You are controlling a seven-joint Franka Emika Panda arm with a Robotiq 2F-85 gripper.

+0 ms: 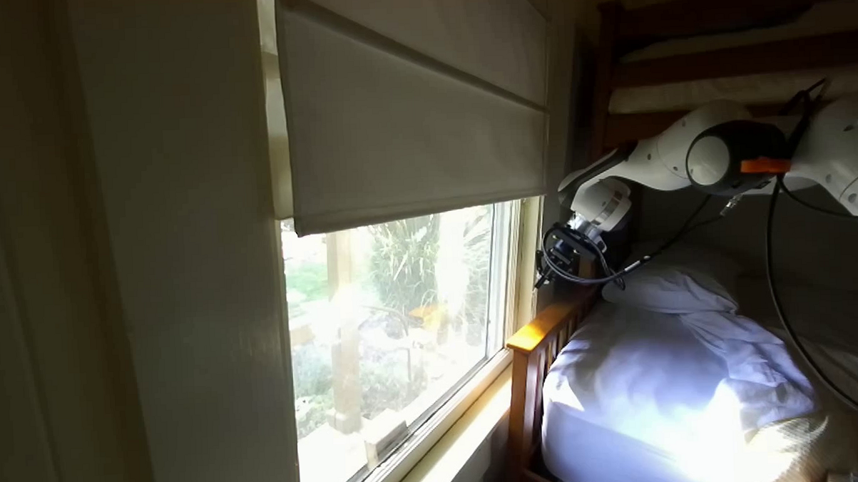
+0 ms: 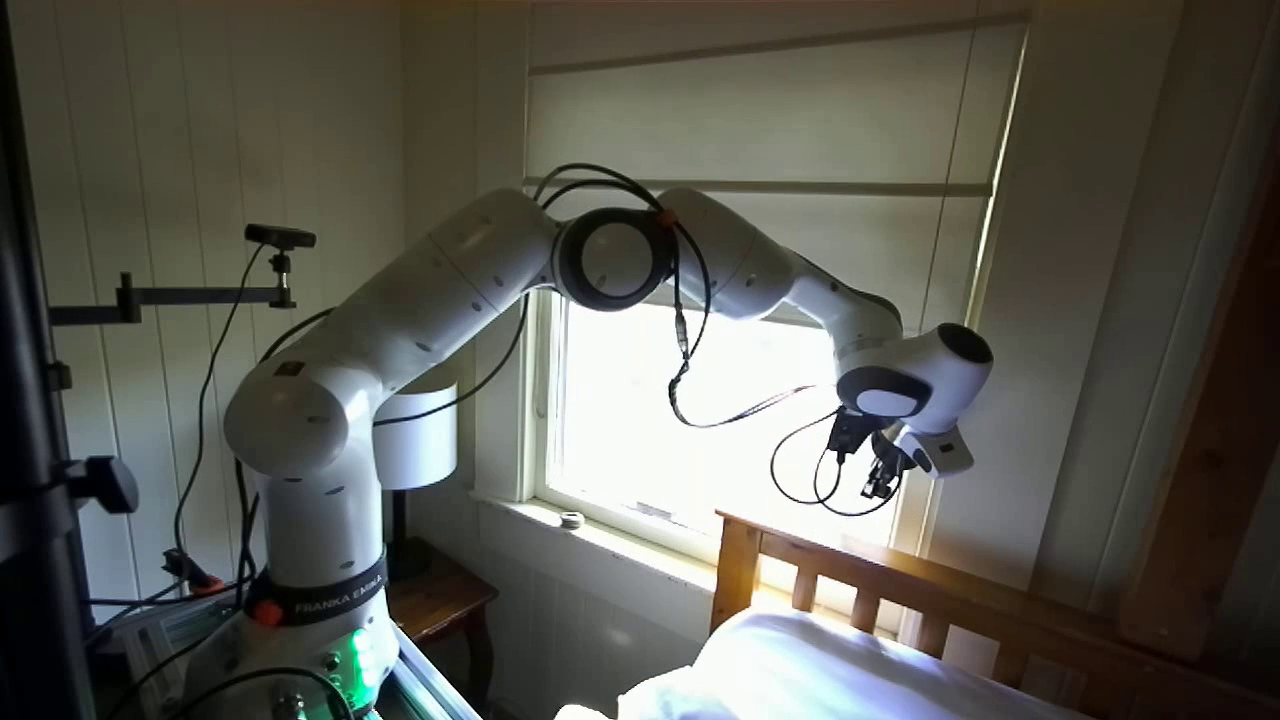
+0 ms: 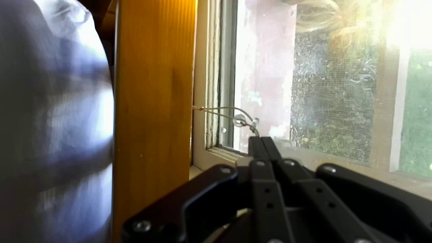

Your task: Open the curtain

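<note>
Behind everything stands the bright window (image 1: pixel 397 342); across its upper part hangs the curtain (image 1: pixel 418 127), partly lowered. Near the window's edge, the claw (image 3: pixel 260 137) pinches a cord (image 3: pixel 231 107), presumably because pulling it raises the curtain.

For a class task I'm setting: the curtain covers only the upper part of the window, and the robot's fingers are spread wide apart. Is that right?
Not quite: the fingers are closed together, as the wrist view shows. The curtain does cover only the upper part of the window.
</note>
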